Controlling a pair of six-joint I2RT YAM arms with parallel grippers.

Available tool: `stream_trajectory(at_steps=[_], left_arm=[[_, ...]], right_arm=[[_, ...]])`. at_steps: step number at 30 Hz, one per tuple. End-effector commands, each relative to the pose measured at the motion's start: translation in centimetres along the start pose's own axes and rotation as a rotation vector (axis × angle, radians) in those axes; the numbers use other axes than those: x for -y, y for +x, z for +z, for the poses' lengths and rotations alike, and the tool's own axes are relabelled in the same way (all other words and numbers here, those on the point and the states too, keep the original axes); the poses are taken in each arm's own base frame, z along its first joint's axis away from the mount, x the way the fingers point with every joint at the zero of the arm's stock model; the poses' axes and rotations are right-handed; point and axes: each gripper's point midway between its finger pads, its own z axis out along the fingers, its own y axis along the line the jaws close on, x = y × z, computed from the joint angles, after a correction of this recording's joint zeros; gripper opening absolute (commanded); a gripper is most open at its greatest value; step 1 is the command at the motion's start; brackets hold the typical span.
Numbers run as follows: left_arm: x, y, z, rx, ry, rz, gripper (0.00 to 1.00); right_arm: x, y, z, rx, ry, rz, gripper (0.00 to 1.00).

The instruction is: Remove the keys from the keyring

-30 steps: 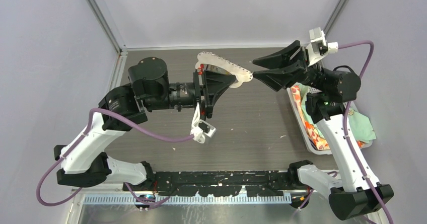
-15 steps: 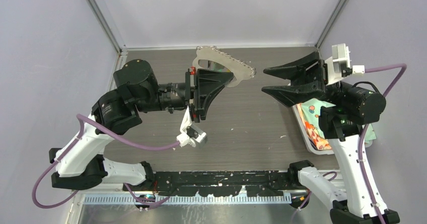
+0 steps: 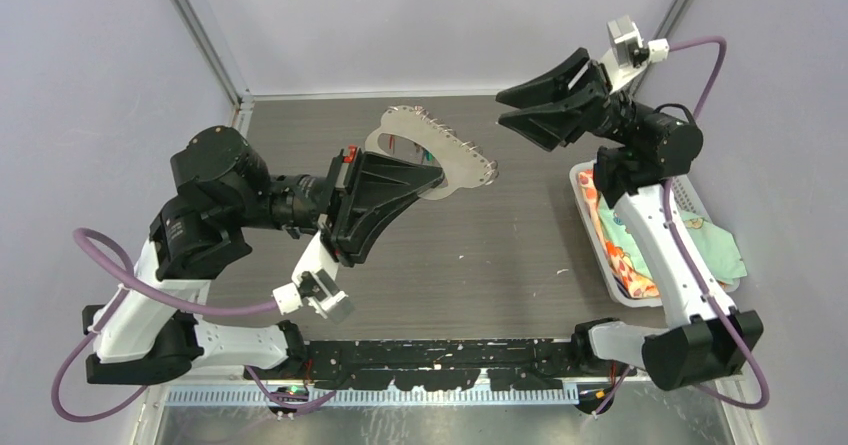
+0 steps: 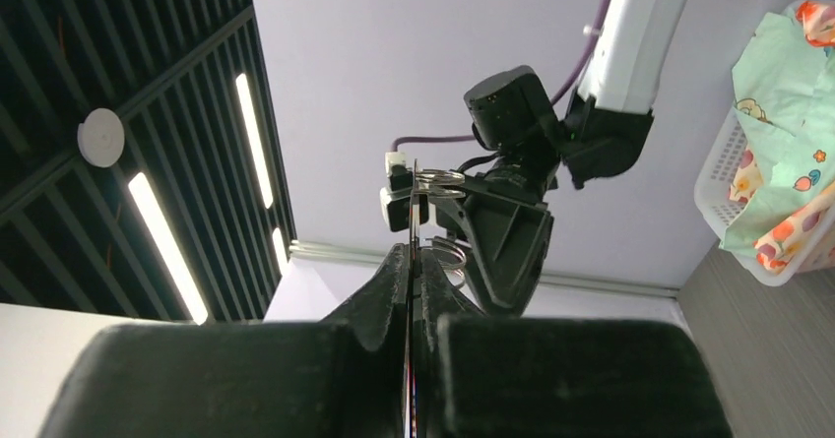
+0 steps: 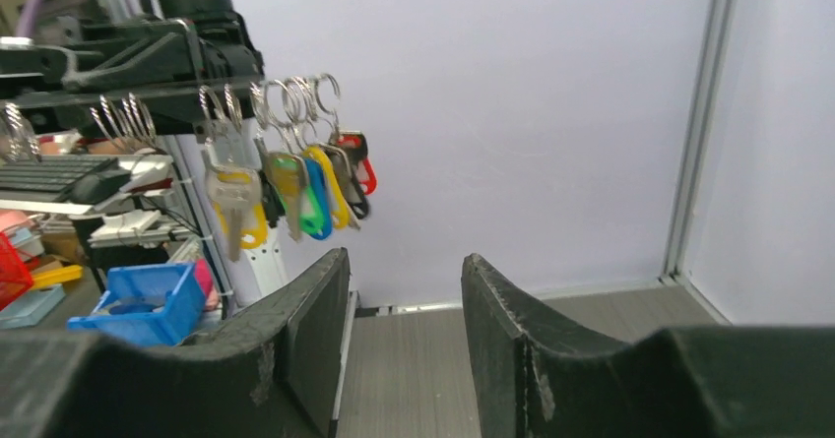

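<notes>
The flat silvery keyring (image 3: 465,155), oval-holed with a toothed edge, sits above the dark wood-grain table (image 3: 500,245), clamped in the left gripper (image 3: 432,177). Plastic-headed keys (image 5: 295,187) dangle from wire loops (image 5: 286,93). The right gripper (image 3: 502,108) gapes empty nearby.

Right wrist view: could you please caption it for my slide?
Open right gripper faces coloured-head keys hanging from the raised keyring.
</notes>
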Motion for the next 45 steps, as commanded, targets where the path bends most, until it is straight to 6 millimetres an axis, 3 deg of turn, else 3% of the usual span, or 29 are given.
stream_trajectory(at_steps=[1, 11, 22, 45], left_arm=[[-3.3, -1.9, -0.6, 0.065, -0.098, 0.051, 0.0], [-3.3, -1.8, 0.1, 0.085, -0.099, 0.048, 0.0], [-2.8, -1.3, 1.1, 0.094, -0.094, 0.034, 0.0], [-2.4, -0.8, 1.1, 0.072, -0.09, 0.026, 0.0]], right_arm=[[-6.9, -5.2, 0.6, 0.104, -0.238, -0.106, 0.51], [-7.5, -4.8, 2.4, 0.082, -0.324, -0.07, 0.46], [-6.7, -2.8, 4.1, 0.016, -0.268, -0.089, 0.38], [-7.6, -1.9, 3.9, -0.038, -0.251, -0.105, 0.36]])
